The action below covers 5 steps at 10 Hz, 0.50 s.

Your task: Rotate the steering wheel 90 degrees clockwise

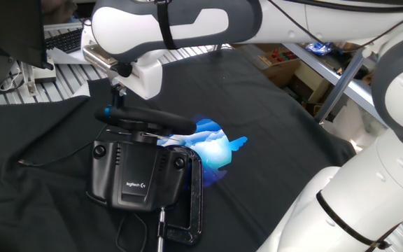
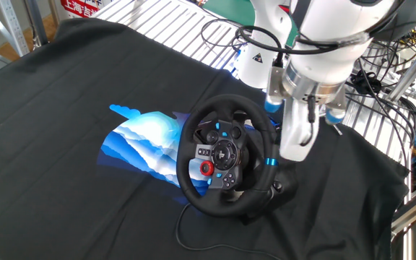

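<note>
One fixed view: steering wheel (image 1: 149, 117) edge-on above its base (image 1: 138, 176), hand (image 1: 118, 92) at its far rim, grip state indeterminate; other fixed view: stripe (image 2: 270, 161) sits at the right, just where it was earlier.

Pincer (image 1: 117, 93) fingertips behind steering wheel (image 1: 149, 117) rim, spacing indiscernible.

Even, diffuse overhead light fills both views, bright enough to blow out the robot arm's white shells (image 1: 180, 21) to near featureless glare. The black cloth (image 2: 63, 94) swallows shadow and detail, so dark objects merge into it. Focus is fairly sharp at centre; the background clutter is softer, with slight compression haze throughout.
</note>
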Available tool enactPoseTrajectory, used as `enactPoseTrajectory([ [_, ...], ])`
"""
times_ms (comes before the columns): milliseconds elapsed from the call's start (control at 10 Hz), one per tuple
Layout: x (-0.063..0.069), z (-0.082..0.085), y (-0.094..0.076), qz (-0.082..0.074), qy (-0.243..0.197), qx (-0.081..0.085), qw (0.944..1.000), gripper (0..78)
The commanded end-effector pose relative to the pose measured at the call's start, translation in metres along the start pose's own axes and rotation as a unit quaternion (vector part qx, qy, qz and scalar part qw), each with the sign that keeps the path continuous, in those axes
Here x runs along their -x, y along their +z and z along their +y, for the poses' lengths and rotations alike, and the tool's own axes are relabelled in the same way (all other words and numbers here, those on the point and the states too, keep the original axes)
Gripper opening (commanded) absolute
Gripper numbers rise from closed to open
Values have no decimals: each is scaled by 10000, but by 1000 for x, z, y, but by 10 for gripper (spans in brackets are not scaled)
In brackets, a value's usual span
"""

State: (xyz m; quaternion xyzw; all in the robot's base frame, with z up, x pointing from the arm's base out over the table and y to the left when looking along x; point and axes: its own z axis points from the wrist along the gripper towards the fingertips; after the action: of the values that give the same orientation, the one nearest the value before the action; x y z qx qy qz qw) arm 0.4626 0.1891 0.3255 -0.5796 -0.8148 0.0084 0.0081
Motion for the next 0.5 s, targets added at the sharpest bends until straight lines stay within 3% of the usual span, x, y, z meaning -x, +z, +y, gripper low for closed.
enactPoseTrajectory([
  [100,9,5,2,-52,139,54,9999,15],
  [500,15,5,-1,-38,136,58,9999,15],
])
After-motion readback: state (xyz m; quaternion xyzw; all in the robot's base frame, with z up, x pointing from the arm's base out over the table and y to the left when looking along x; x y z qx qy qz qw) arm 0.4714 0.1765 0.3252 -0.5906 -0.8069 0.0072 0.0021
